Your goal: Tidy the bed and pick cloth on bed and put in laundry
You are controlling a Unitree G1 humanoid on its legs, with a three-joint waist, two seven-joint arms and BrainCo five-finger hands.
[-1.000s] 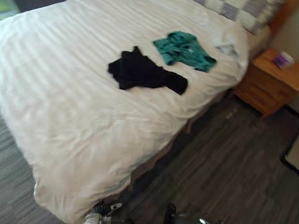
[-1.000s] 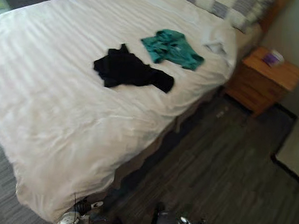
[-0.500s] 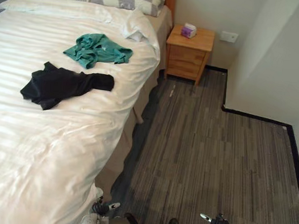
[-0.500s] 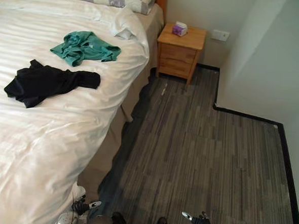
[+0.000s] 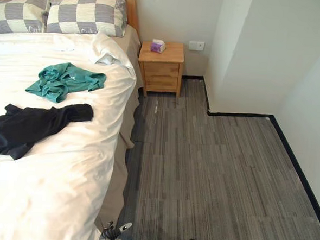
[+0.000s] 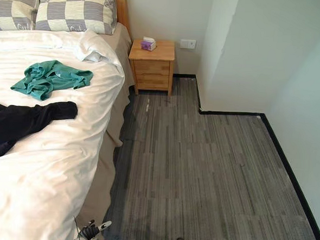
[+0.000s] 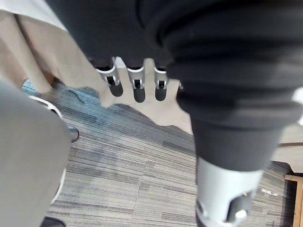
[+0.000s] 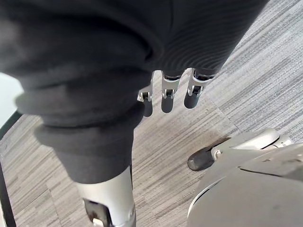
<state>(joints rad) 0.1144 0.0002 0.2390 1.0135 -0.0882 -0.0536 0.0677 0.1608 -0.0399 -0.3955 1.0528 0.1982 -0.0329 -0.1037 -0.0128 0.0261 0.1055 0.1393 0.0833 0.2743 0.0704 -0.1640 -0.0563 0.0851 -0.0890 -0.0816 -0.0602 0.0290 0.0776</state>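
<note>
Both garments lie on the bed (image 5: 52, 200), well in from its near edge. The black garment (image 5: 34, 128) is spread out with a sleeve stretched toward that edge, and the teal garment (image 5: 64, 81) is bunched just beyond it, toward the checked pillows (image 5: 85, 15). The left hand (image 7: 138, 85) hangs low beside the bed's drooping skirt, fingers straight and slightly apart, holding nothing. The right hand (image 8: 167, 92) hangs the same way over the carpet, further out from the bed, and it is empty too. The reach worries me. From the aisle beside the bed the robot would have to lean far over the mattress, and on two legs that looks like a tipping risk. A shallow grab could also pinch the white duvet along with the cloth and drag it into wrinkles, which would work against the tidying. The black sleeve could slip loose and trail to the floor. The two garments lie close together, so pulling one may snag the other. At the head end of the bed, the turned-back duvet corner (image 5: 107, 51) needs smoothing. Working there puts an elbow near the wooden nightstand (image 5: 162, 66) and could knock off the tissue box (image 5: 157, 46).
</note>
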